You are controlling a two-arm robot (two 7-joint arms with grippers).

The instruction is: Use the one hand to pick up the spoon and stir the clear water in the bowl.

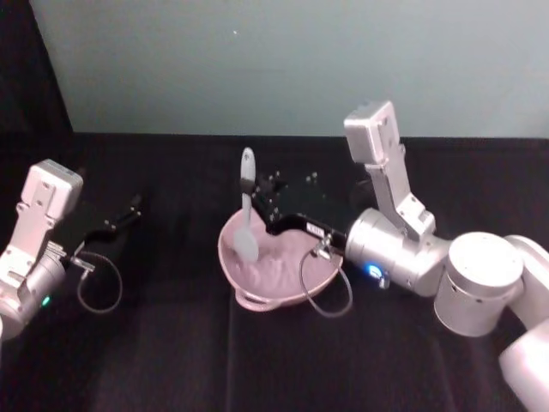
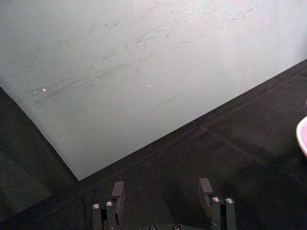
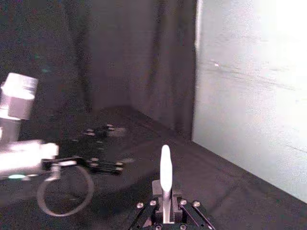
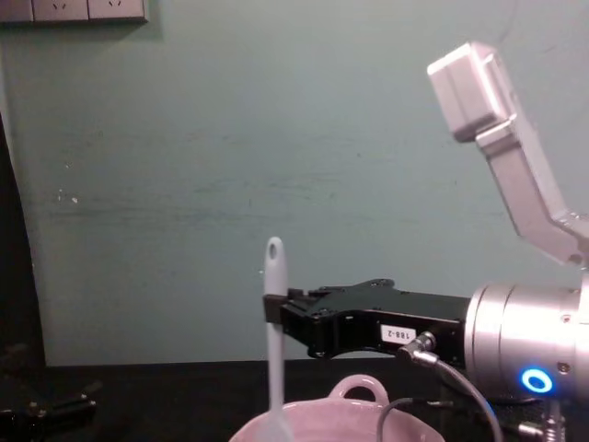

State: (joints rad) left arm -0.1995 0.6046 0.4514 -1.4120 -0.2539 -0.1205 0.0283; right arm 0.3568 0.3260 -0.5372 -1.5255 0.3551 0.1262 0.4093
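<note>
The pale pink bowl sits mid-table, its loop handle toward me. The white spoon stands nearly upright with its scoop down inside the bowl and its holed handle end up. My right gripper reaches in from the right, level above the rim, and is shut on the spoon's handle; the right wrist view shows the handle pinched between the fingers. I cannot make out the clear water inside the bowl. My left gripper rests open at the far left, well away from the bowl.
A dark object with small glints stands just behind the bowl. Black cloth covers the table, and a pale wall rises behind it. A cable loop hangs from the right wrist over the bowl's near rim.
</note>
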